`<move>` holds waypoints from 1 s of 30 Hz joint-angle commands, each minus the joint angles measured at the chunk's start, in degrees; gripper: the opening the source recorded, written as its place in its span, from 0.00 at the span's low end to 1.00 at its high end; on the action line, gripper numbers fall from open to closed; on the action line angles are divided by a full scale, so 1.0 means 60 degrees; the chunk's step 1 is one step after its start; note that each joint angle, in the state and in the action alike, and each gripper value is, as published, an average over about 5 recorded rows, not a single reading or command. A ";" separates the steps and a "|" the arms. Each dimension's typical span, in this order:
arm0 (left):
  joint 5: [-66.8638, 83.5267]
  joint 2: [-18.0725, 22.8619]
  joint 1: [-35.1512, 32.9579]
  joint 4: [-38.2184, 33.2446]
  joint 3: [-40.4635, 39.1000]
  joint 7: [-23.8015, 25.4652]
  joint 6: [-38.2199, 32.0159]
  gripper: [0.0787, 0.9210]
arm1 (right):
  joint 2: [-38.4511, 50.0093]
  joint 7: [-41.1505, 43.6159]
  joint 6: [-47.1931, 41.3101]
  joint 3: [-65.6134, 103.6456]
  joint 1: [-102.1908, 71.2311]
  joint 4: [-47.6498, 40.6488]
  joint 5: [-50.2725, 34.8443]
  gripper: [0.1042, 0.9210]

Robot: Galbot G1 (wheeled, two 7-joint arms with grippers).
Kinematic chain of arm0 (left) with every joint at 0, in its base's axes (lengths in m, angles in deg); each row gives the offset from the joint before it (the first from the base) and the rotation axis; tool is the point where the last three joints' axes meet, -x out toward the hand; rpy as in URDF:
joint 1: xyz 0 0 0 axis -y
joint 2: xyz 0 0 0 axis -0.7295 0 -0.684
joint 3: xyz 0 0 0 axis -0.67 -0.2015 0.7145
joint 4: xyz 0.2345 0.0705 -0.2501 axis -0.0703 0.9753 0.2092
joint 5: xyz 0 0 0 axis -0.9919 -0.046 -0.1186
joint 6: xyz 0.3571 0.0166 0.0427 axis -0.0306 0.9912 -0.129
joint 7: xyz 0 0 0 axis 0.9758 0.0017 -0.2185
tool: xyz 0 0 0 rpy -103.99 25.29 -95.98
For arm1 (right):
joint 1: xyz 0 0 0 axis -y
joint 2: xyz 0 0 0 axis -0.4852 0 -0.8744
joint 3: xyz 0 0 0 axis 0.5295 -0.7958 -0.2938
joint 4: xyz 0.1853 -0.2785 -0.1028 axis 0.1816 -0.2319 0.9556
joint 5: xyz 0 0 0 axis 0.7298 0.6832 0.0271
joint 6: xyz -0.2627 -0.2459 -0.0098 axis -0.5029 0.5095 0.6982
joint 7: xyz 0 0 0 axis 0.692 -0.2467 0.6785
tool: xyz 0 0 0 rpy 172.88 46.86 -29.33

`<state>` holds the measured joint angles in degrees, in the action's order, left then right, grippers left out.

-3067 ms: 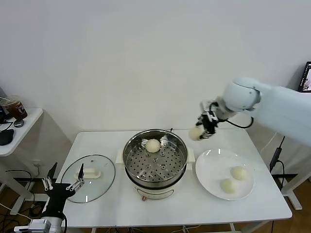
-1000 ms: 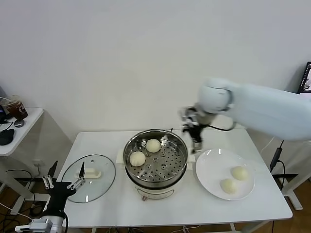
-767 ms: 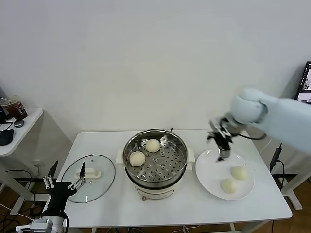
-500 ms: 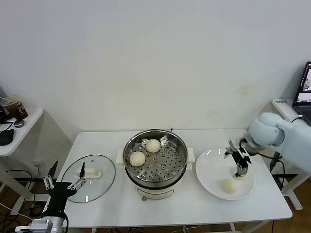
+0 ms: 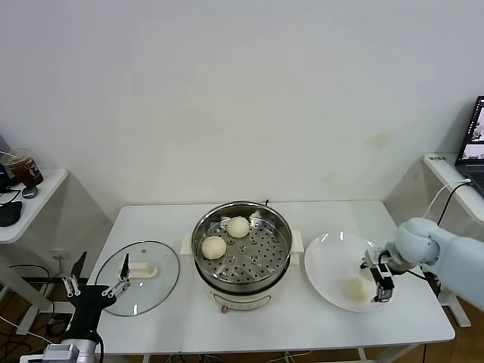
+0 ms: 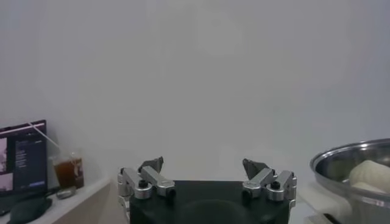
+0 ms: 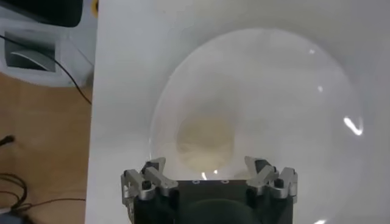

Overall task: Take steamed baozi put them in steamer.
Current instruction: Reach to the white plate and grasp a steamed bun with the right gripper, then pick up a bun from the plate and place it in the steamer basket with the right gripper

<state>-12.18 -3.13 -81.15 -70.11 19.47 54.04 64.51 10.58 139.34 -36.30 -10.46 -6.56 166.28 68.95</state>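
Observation:
The steamer (image 5: 266,255) stands mid-table with two steamed baozi inside, one at the back (image 5: 238,227) and one on the left (image 5: 214,246). Right of it, a white plate (image 5: 325,261) bears two more baozi (image 5: 355,288). My right gripper (image 5: 380,290) hangs low over the plate's right part, beside those buns. In the right wrist view one baozi (image 7: 205,141) lies on the plate (image 7: 292,91) just ahead of the right gripper (image 7: 205,165), whose fingers stand open and empty. The left gripper (image 5: 94,286) is parked open at the table's front left, also seen open (image 6: 204,165) in its own view.
A round glass lid (image 5: 155,283) with a white handle lies on the table left of the steamer. A side table (image 5: 30,200) with a cup stands far left. The steamer's rim (image 6: 350,159) shows in the left wrist view. Floor and cables lie beyond the table's right edge.
My right gripper left a baozi in the steamer, swung right from above it, and came down low over the plate. The left arm has stayed put.

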 commanded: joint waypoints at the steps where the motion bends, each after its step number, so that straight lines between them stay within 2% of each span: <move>1: 0.0002 0.0016 -0.0012 -0.0012 0.0065 -0.0009 -0.0019 0.88 | -0.0548 -0.0394 0.0178 0.0727 -0.1128 -0.0729 0.0397 0.88; 7: -0.0013 0.0041 -0.0024 -0.0013 0.0057 -0.0008 -0.0032 0.88 | -0.0860 -0.0478 0.0133 0.0841 -0.1125 -0.0916 0.0422 0.87; 10: -0.0011 0.0037 -0.0024 -0.0014 0.0065 -0.0008 -0.0033 0.88 | -0.0894 -0.0413 0.0070 0.0803 -0.1091 -0.0897 0.0409 0.83; 20: -0.0001 0.0035 -0.0019 -0.0031 0.0077 -0.0008 -0.0037 0.88 | -0.0813 -0.0110 -0.0019 0.0692 -0.0735 -0.0793 0.0386 0.58; 23: 0.0003 0.0025 -0.0020 -0.0049 0.0075 -0.0007 -0.0035 0.88 | -0.0672 0.0058 0.0039 0.0468 -0.0184 -0.0712 0.0156 0.54; 27: 0.0020 0.0009 0.0020 -0.0083 0.0058 -0.0004 -0.0026 0.88 | -0.0426 0.0769 0.0360 0.0073 0.1155 -0.0642 -0.0254 0.54; 30: 0.0037 -0.0007 0.0059 -0.0095 0.0041 -0.0002 -0.0020 0.88 | -0.0339 0.1812 0.0827 0.0243 0.2304 -0.0710 -0.0605 0.55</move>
<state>-12.06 -3.08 -80.98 -70.60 19.82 54.00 64.32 7.61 142.23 -34.54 -8.15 -4.55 162.25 68.56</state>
